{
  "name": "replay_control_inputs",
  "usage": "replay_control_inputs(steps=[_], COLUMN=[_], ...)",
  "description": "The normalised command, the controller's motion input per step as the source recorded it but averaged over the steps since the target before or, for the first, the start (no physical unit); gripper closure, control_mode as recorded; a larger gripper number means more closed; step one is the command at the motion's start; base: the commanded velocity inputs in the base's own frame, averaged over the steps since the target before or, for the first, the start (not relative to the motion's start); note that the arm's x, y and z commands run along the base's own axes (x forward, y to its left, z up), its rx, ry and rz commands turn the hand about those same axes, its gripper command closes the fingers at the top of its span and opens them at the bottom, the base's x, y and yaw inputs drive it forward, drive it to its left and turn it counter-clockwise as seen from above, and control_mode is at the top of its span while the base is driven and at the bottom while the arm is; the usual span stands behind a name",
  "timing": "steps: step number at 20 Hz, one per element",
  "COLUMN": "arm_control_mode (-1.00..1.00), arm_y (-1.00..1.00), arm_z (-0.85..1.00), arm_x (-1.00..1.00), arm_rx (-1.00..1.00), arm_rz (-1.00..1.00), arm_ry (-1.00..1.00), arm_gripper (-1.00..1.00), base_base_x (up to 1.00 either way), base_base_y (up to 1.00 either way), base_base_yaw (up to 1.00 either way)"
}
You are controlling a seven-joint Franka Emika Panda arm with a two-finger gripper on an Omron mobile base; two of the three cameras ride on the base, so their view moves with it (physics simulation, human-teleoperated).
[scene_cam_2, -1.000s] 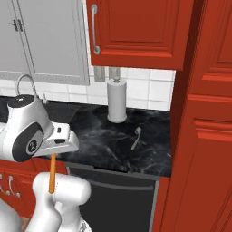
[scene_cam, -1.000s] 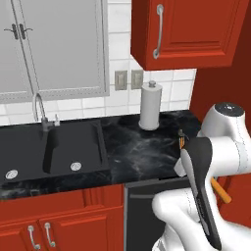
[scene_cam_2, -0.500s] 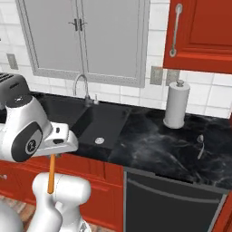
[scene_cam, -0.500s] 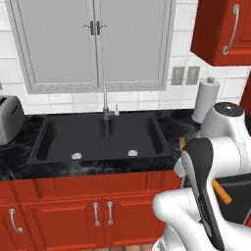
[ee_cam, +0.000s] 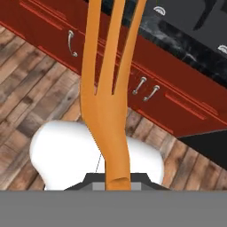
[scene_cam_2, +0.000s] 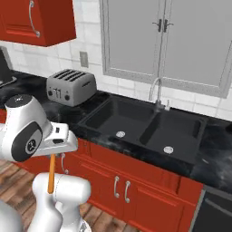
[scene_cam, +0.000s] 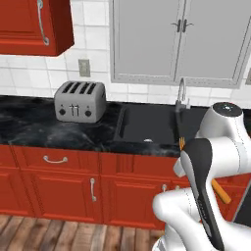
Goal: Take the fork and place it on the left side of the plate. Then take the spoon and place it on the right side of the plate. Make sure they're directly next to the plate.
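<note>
orange fork (ee_cam: pixel 108 106), black sink (scene_cam_2: pixel 145 124)

The black marbled tabletop (scene_cam: pixel 34 128) runs along the wall above red cabinets. A grey toaster (scene_cam: pixel 80 101) stands directly on it, to the left of the black double sink (scene_cam_2: pixel 145 128) set into it. Below is a wooden floor (ee_cam: pixel 31 95).

No readable text, label or number anywhere (toaster (scene_cam: pixel 80 102) front included)
</note>
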Motion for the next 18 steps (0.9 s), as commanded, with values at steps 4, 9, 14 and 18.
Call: replay_control_inputs(steps=[4, 9, 14, 18], arm_control_mode=[1.0, 1.0, 1.0, 1.0], arm_y=[0.0, 0.0, 0.0, 0.0], arm_z=[0.0, 0.0, 0.0, 0.0], arm_x=[0.0, 0.0, 0.0, 0.0], arm_rx=[0.0, 0.0, 0.0, 0.0], arm_rz=[0.0, 0.0, 0.0, 0.0], arm_ry=[0.0, 0.0, 0.0, 0.0], arm_gripper=[1.0, 1.0, 1.0, 1.0], base_base_x=[-0.4, -0.38, -0.15, 0.0], base_base_y=[1.0, 1.0, 0.98, 0.83], base_base_yaw=[0.39, 0.4, 0.41, 0.43])
